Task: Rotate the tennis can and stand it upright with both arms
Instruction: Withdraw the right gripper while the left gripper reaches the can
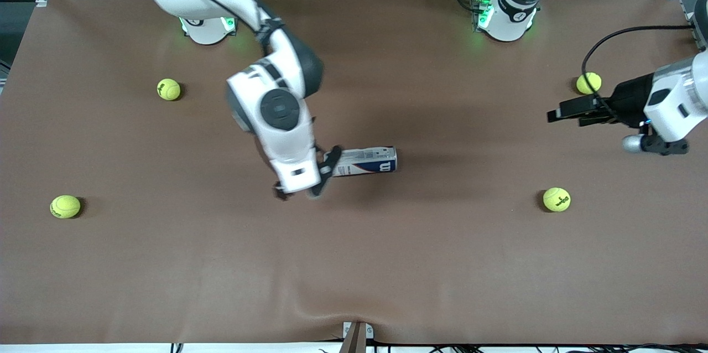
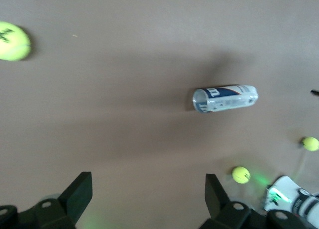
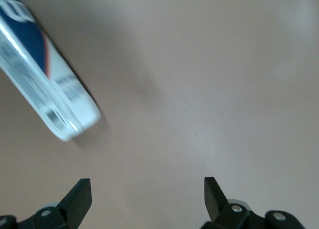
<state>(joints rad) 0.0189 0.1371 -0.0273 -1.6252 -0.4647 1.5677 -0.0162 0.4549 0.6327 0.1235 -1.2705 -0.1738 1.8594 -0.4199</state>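
A: Where is the tennis can (image 1: 366, 161)?

B: Lying on its side near the middle of the brown desk (image 1: 387, 264), its long axis running between the two arms' ends. The navy end with the white "W" points toward the left arm's end; the white end points toward the right arm's end.

A: And the right claw (image 1: 310, 181)?

B: It is well above the desk, near the can's white end. In the right wrist view its fingers (image 3: 79, 196) stand wide apart with bare desk between them and the can (image 3: 42, 79) off to one side, so it has hold of nothing. From the front a finger only seems to touch the can; the claw is above it.

A: The left claw (image 1: 561, 111)?

B: Up over the left arm's end of the desk, well apart from the can, near one tennis ball (image 1: 588, 83). Its fingers (image 2: 77, 191) are spread wide and grip nothing.

A: Other things on the desk?

B: Four more tennis balls: one (image 1: 556, 199) nearer the front camera at the left arm's end, two (image 1: 168, 89) (image 1: 65, 206) toward the right arm's end, and one beyond the can, hidden from the front by the right arm.
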